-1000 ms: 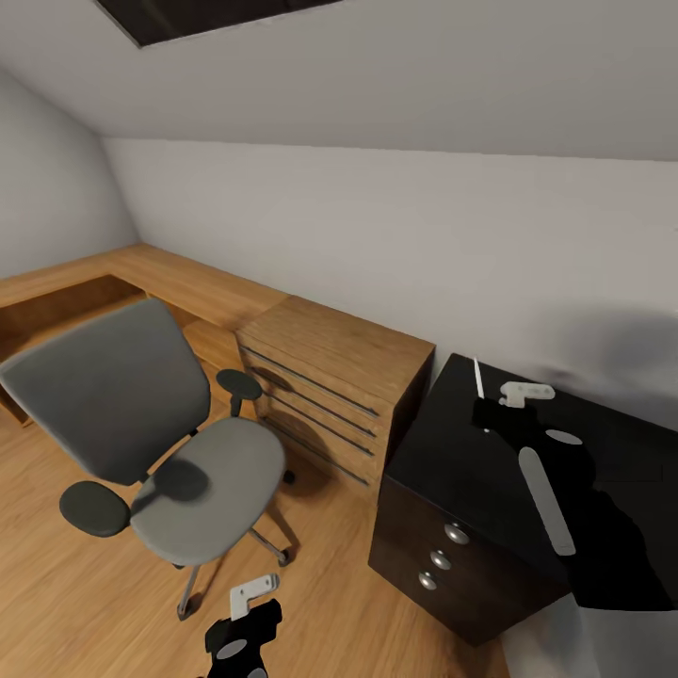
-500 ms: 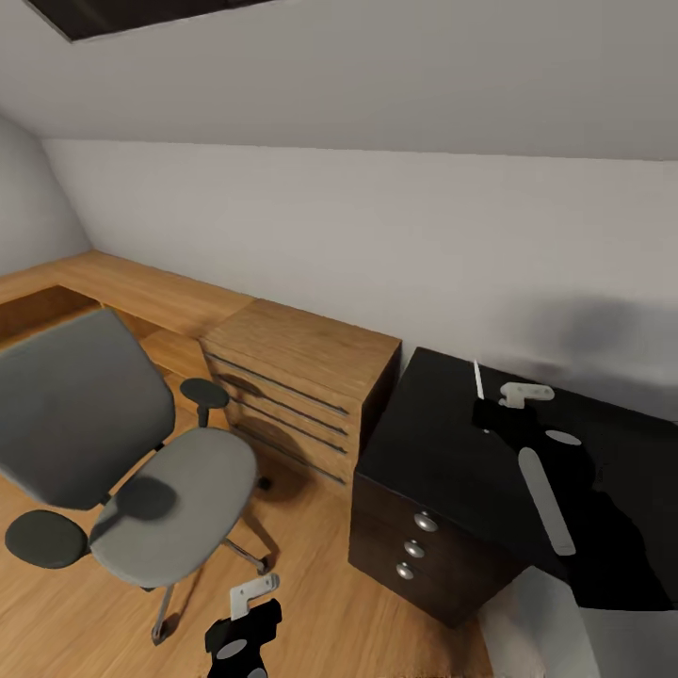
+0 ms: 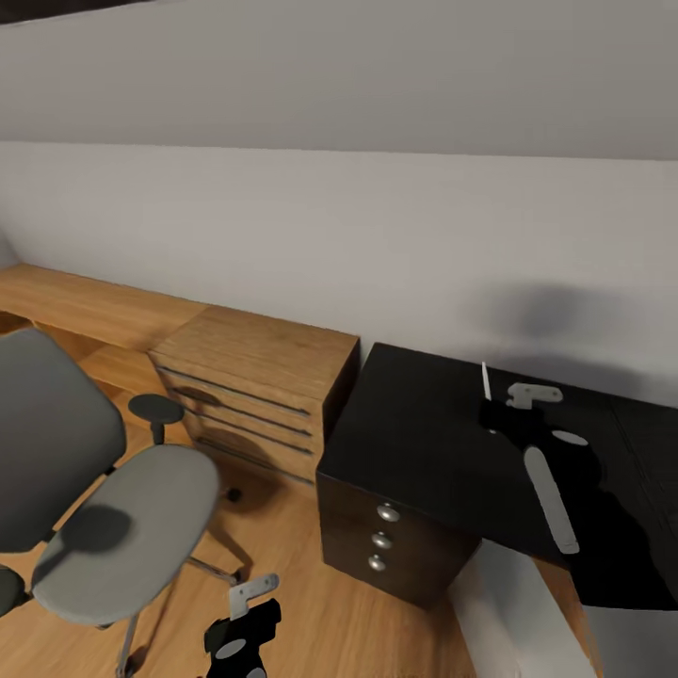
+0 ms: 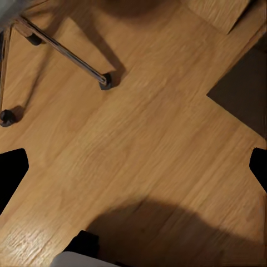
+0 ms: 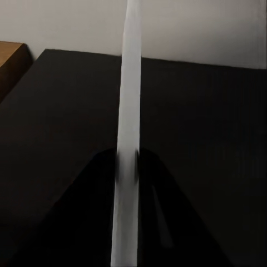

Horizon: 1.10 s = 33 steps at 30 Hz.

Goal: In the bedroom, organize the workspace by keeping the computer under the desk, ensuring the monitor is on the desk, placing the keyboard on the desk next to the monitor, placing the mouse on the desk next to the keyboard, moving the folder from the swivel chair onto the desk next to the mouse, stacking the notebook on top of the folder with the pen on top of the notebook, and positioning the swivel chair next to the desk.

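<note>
At the frame's right the right gripper [image 3: 487, 407] pinches a thin white pen [image 3: 484, 379] above the desk [image 3: 414, 443]; released here it could roll off, while the left gripper [image 3: 247, 612], low centre, has fingers I cannot tell.

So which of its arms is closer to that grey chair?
Left. The left gripper hangs low over the floor beside the swivel chair; the right gripper is over the black desk, farther off.

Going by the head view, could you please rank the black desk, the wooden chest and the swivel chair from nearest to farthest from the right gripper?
1. The desk: right under the right gripper, whose jaws pinch a thin white object.
2. The wooden chest: beside the desk, on its left.
3. The swivel chair: farthest, at the far left on the floor.
</note>
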### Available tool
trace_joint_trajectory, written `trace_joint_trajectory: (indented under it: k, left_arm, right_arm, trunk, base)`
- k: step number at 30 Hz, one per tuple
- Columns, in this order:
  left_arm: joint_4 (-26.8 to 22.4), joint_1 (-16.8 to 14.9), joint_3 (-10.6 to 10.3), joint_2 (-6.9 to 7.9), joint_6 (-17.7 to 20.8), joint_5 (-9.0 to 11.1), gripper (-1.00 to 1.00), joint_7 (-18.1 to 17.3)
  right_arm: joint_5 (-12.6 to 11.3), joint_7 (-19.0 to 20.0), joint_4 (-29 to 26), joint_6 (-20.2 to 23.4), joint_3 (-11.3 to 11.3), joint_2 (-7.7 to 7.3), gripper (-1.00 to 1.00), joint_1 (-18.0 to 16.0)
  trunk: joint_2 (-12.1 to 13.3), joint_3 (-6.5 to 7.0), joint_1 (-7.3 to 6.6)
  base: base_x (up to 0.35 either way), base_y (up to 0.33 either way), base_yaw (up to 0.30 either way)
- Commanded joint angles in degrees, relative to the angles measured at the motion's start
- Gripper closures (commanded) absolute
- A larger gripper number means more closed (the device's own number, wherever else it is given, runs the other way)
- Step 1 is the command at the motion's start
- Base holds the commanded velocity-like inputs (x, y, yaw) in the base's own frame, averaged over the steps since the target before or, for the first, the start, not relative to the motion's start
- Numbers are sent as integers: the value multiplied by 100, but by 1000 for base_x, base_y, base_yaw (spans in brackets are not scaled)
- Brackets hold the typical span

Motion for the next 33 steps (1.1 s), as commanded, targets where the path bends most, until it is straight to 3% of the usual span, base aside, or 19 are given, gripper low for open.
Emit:
trace_joint_trajectory:
  k: [1,5,9,10,12,17,18,19,24,33]
  left_arm:
    - [-15,-7,-21,6,34,7,-100,38]
    - [-17,-7,-27,15,34,15,-100,38]
    - [72,-7,-61,73,30,44,-100,45]
    - [302,-7,-91,124,20,50,-100,41]
    - [677,-7,-134,150,-65,51,-100,34]
    - [1475,-7,-265,155,-592,43,-100,-54]
    - [1793,-7,-432,160,-1131,61,-100,-336]
    - [1939,-7,-541,160,-1341,64,-100,-548]
    - [2260,-7,-788,148,-1556,56,-100,-932]
    - [2322,-7,-814,155,-1582,84,-100,-973]
  right_arm:
    - [-74,-42,20,18,-131,-2,100,-5]
    - [-76,-37,64,18,-385,-2,100,-5]
    - [-75,-30,122,17,-784,-5,100,-6]
    - [-77,-28,188,17,-976,-3,100,-6]
    - [-80,-29,249,17,-1107,-3,100,-5]
    - [-82,-33,330,13,-1234,-2,100,-8]
    - [-83,-34,427,-7,-1294,-2,100,-9]
    - [-83,-34,457,-17,-1313,-2,100,-7]
    - [-76,-19,559,-53,-1343,-32,100,-11]
    - [-66,-24,649,-95,-1349,-214,100,-11]
  trunk:
    - [-4,-6,1]
    - [-4,-6,1]
    - [-4,-6,1]
    - [-4,-6,1]
    - [-4,-6,1]
    - [-4,-6,1]
    - [-4,-6,1]
    - [-4,-6,1]
    - [-4,-6,1]
    - [-4,-6,1]
  base:
    - [0,0,-290]
    - [0,0,-290]
    - [0,0,-290]
    - [0,0,-292]
    - [0,0,-292]
    - [0,0,-293]
    - [0,0,-295]
    - [0,0,-296]
    - [0,0,-296]
    - [0,0,-297]
